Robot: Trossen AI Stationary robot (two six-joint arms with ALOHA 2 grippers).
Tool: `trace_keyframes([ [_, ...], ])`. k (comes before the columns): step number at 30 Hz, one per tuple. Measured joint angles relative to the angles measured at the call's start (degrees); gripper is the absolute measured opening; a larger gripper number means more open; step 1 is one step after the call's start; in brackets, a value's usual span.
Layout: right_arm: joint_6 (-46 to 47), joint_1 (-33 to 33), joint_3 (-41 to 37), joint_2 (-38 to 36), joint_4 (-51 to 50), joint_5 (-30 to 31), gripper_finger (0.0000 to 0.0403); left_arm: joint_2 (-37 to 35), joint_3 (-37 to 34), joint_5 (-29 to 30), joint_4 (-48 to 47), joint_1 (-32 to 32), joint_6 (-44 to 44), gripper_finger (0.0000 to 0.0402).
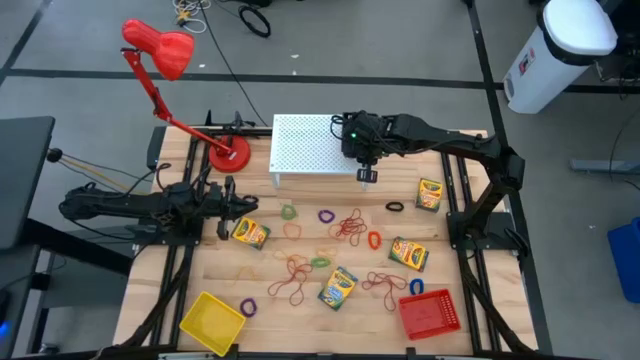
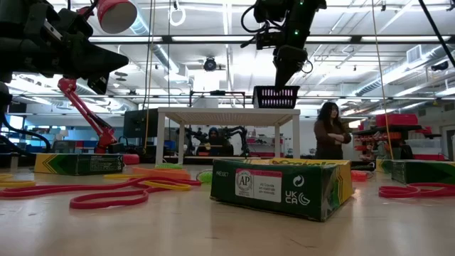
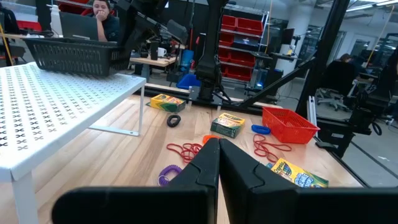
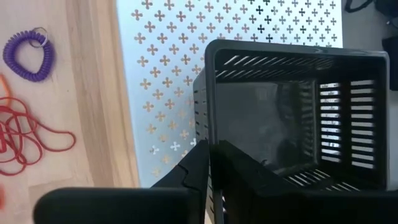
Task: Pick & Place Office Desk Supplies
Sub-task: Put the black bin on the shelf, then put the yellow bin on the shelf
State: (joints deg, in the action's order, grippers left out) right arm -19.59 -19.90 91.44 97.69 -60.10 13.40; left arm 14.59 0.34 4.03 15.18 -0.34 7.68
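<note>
Several yellow-and-green crayon boxes lie flat on the table (image 1: 250, 233), (image 1: 338, 288), (image 1: 408, 254), (image 1: 430, 194). Loose rubber bands (image 1: 350, 228) in red, orange and green are scattered between them. A small black slotted basket (image 4: 298, 112) (image 2: 276, 96) is on top of the white perforated rack (image 1: 310, 145). My right gripper (image 4: 211, 152) reaches over the rack and is shut on this basket. My left gripper (image 3: 217, 149) is shut and empty, hovering near the table's left side beside one crayon box (image 3: 298, 174). My right gripper holds the black basket by one side wall near a corner (image 4: 208, 134), one finger inside the basket and one outside. It comes from above, pointing down (image 2: 288, 67). The basket stays upright with its bottom at the rack's top; I cannot tell whether it rests there.
A red desk lamp has its base (image 1: 232, 152) at the rack's left and its arm slanting off the table. A red basket (image 1: 430, 312) and a yellow basket (image 1: 212, 322) sit near the near edge. Purple coil bands (image 1: 326, 215) (image 1: 248, 307) and a black one (image 1: 395, 207) lie loose. People stand in the room beyond.
</note>
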Motion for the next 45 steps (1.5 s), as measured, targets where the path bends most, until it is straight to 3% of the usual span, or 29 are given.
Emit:
trace_keyframes([
  [32,-0.17,0.24,0.09,-1.88,-0.02,-0.49,0.0049,0.02,0.00,-0.02,0.04,0.00,0.42,0.0012],
  [40,6.07,6.01,-1.21,-9.85,-2.30,1.69,0.0040,0.02,0.00,-0.49,0.01,-0.02,0.80,0.0012],
  [45,11.70,12.58,-12.64,-17.58,6.15,0.80,0.0006,1.44,0.00,-6.50,-0.49,-0.02,0.76,0.0009],
])
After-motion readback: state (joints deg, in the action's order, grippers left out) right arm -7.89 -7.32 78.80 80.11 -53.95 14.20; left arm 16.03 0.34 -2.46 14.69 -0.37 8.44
